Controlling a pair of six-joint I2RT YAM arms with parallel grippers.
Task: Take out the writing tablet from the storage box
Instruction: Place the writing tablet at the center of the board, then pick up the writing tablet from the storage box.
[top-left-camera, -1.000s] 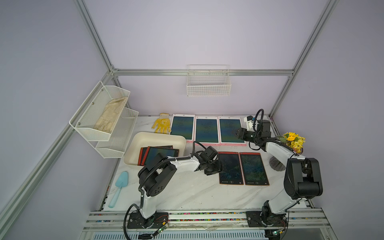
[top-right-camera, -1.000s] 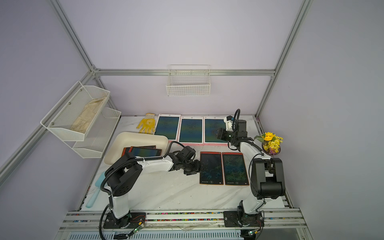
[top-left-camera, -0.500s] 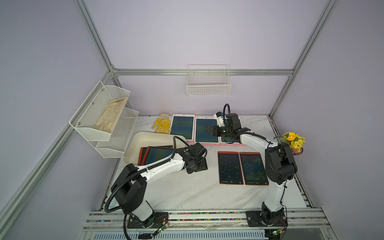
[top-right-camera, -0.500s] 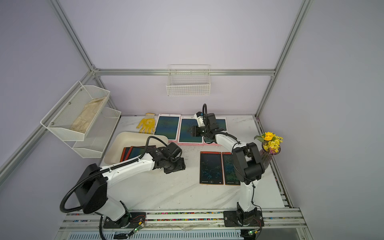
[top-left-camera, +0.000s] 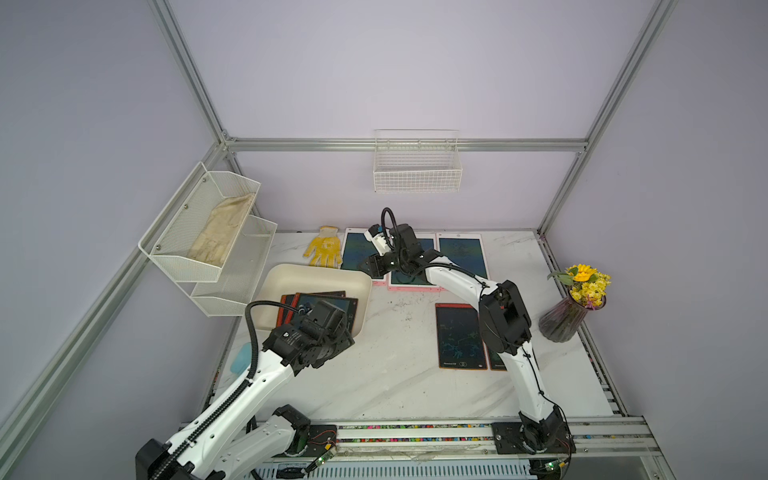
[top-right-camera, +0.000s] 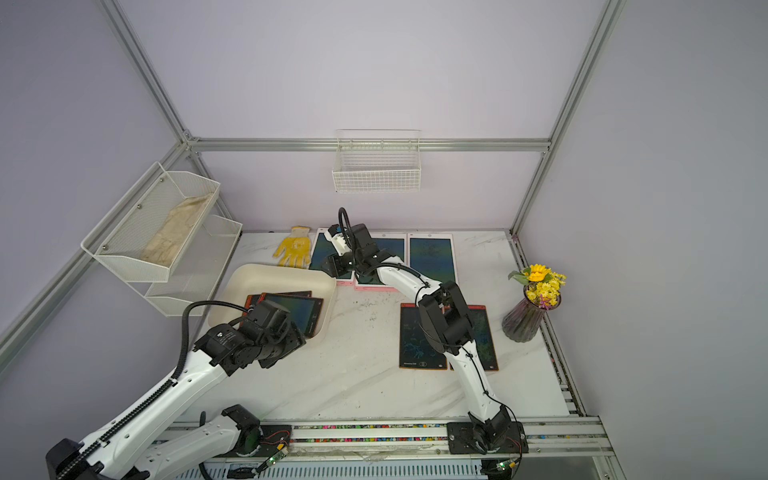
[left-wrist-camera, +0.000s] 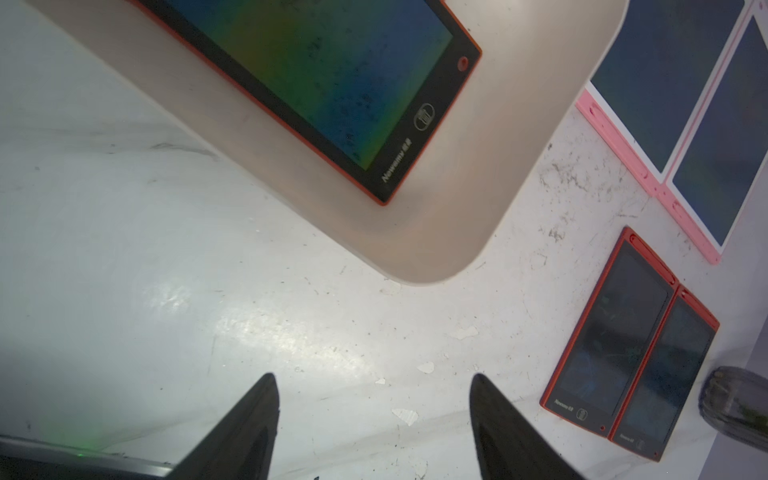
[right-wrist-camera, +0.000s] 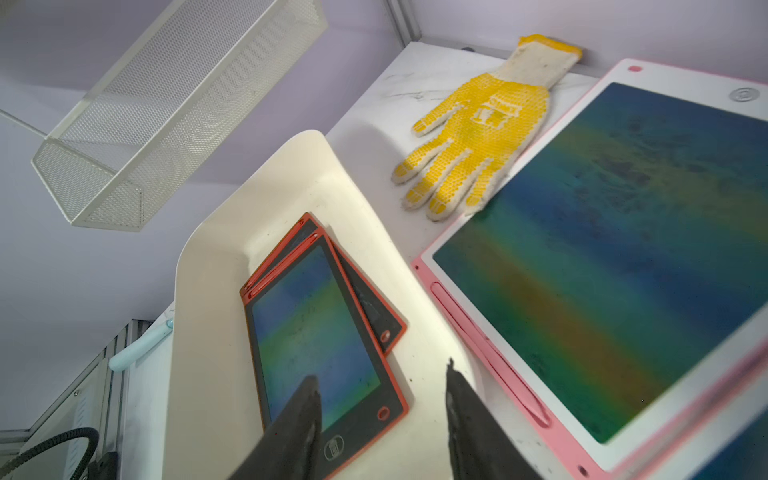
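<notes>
The right pincer (right-wrist-camera: 380, 374) has swung over to the cream-white shallow plastic storage box (top-left-camera: 320, 277), and the left pincer (left-wrist-camera: 374, 378) has drawn back beside it; both gape, empty. The orange-framed writing tablet (right-wrist-camera: 311, 332) still lies inside.

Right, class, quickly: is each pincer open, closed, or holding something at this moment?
Left pincer: open, holding nothing.
Right pincer: open, holding nothing.
</notes>
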